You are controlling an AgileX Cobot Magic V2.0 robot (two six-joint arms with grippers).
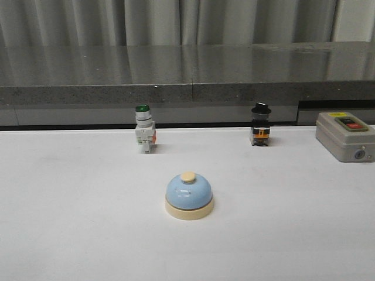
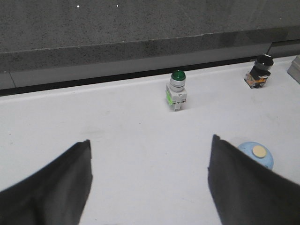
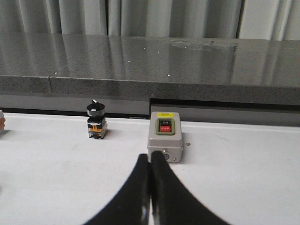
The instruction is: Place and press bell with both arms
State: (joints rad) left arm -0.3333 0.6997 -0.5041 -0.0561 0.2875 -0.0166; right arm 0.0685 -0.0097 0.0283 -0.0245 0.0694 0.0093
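- The bell (image 1: 188,195) is found upright on the white table (image 1: 70,222), held by neither pincer.
- The left gripper (image 2: 150,183) is observed spread wide, with nothing between its fingers (image 2: 61,187); the bell (image 2: 255,154) is seen just beyond the tip of one finger, partly hidden by it.
- The green-capped switch (image 2: 176,90) is noted well ahead of the left gripper.
- The right gripper (image 3: 150,187) is recorded pressed together, empty.
- The grey box (image 3: 165,142) is located just ahead of its tips, and the black-capped switch (image 3: 96,121) is set apart to one side.

The left gripper (image 2: 149,154) has two wide, flat, dark grey jaws with pointed tips. The right gripper (image 3: 150,161) has smooth black jaws.
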